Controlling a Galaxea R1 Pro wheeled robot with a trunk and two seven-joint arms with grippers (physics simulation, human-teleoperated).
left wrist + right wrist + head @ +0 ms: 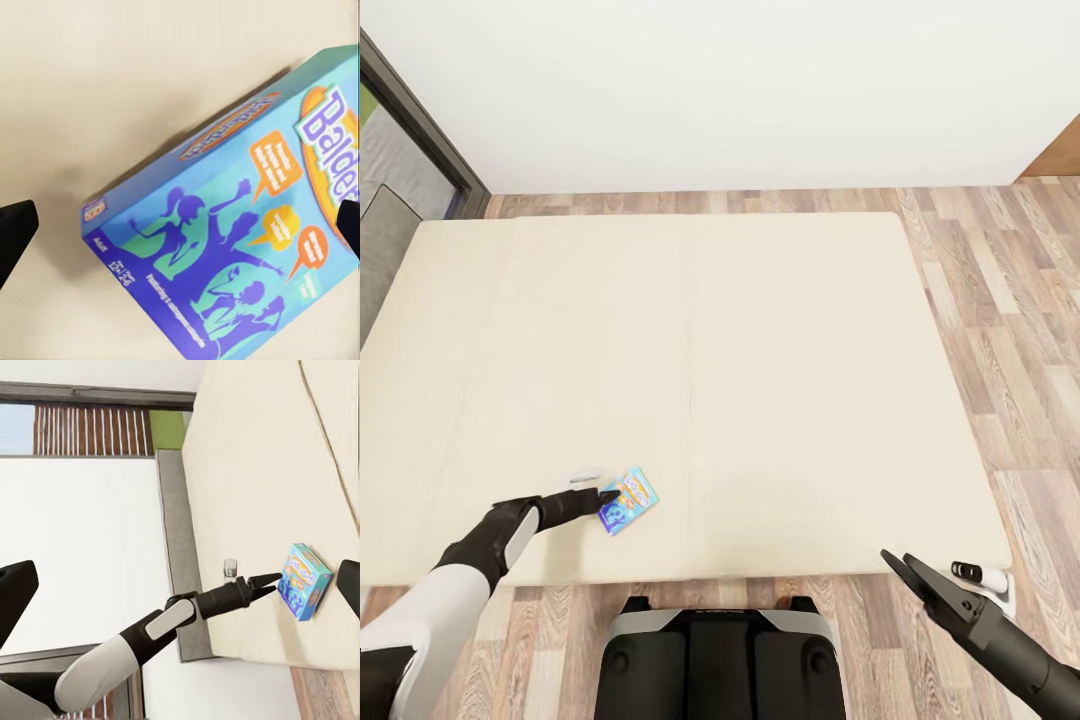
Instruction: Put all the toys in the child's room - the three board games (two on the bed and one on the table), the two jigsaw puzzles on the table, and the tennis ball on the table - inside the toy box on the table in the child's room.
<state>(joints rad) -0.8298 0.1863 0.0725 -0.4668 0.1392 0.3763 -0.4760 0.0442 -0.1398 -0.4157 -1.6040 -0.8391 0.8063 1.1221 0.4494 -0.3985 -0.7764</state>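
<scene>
While the robot is standing at the foot of the bed (pixel 690 300), the left gripper (pixel 603 497) is reaching over the beige mattress toward the small blue board game (pixel 629 500). That box is lying flat near the mattress's near edge, at about 7 o'clock from the bed's centre in the head view. Left jaws are standing open: in the left wrist view both dark fingertips (pixel 15 232) are sitting wide apart with the game's printed lid (pixel 240 247) between them, not yet pinched. Judging by that, the arm is lining up a grasp across the box's width, since a flat box on soft bedding offers only its edges. Whether the tips are touching the box I cannot tell.

The right gripper (pixel 908 572) is hanging idle past the bed's near corner, at about 5 o'clock, over the wood floor (pixel 1000 300). Its jaws are parted and holding nothing, probably parked clear of the working arm. A small white-and-black fitting (pixel 980 576) is sitting just beside it at the mattress corner; what it is I cannot tell.
</scene>
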